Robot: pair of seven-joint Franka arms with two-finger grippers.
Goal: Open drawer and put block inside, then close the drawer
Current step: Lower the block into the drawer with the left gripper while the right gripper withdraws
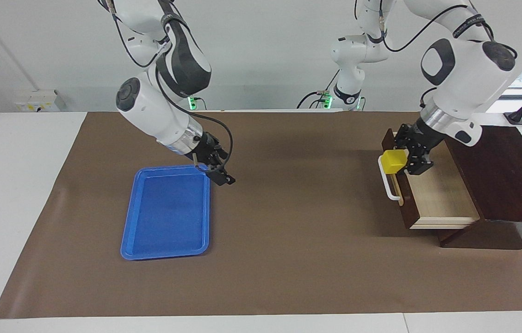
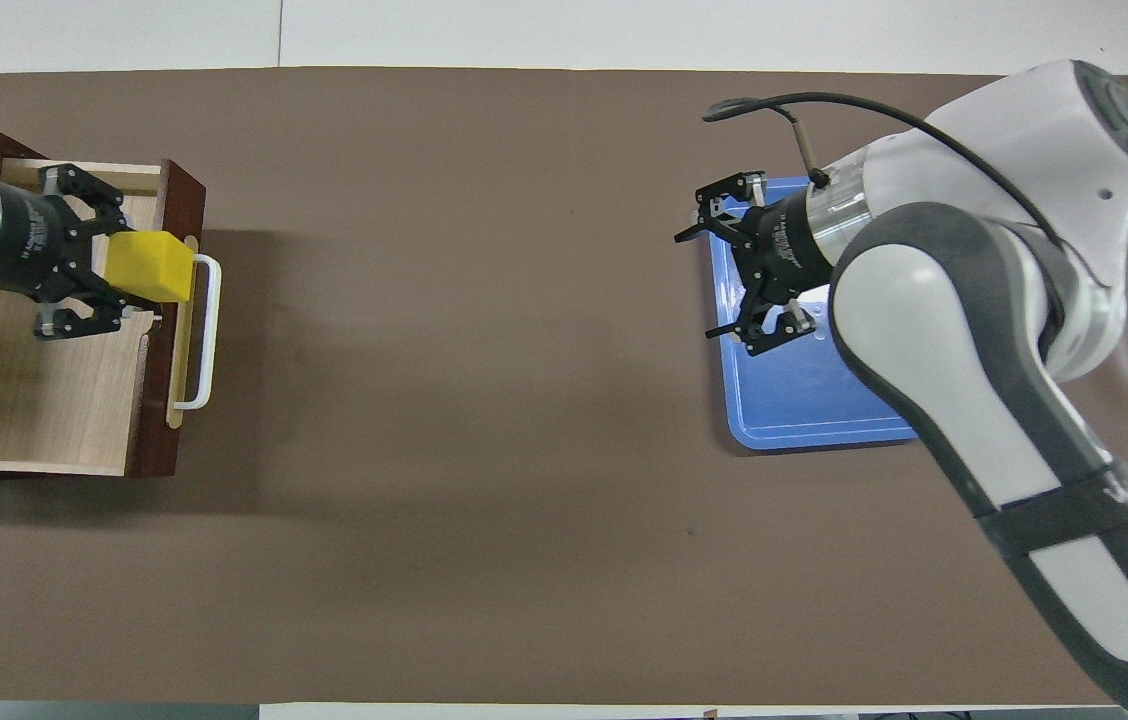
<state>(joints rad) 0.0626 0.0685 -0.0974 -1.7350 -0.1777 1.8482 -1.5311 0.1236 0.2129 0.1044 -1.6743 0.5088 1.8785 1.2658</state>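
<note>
Gripping the yellow block (image 1: 394, 161) between its fingertips, your left gripper (image 1: 407, 163) hangs in the air over the front edge of the open drawer (image 1: 432, 185), with the cube sitting above the drawer's dark front panel and the upper end of its white bar handle (image 1: 387, 179). You can see in the overhead view that the block (image 2: 148, 267) juts out of the left gripper (image 2: 119, 272) toward the handle (image 2: 205, 332), while the gripper's black body lies over the pale wood interior of the drawer (image 2: 54, 380). The block is clear of the drawer floor and not yet inside; it is carried, not resting on anything. The drawer itself is pulled out of its dark wooden box (image 1: 501, 171), which stands at the left arm's end of the table, its tan strip showing along the front under the handle. Your right gripper (image 1: 221, 173) stands wide open and holds nothing; look at the overhead view and you see its fingers (image 2: 699, 232) spread apart. It hovers over the edge of the blue plastic tray (image 1: 168, 212) on the side facing the drawer, toward the right arm's end of the table, well apart from the drawer. The tray (image 2: 804, 410) has nothing in it. Everything sits on a brown mat (image 1: 288, 240) that covers the white table (image 1: 15, 185).
</note>
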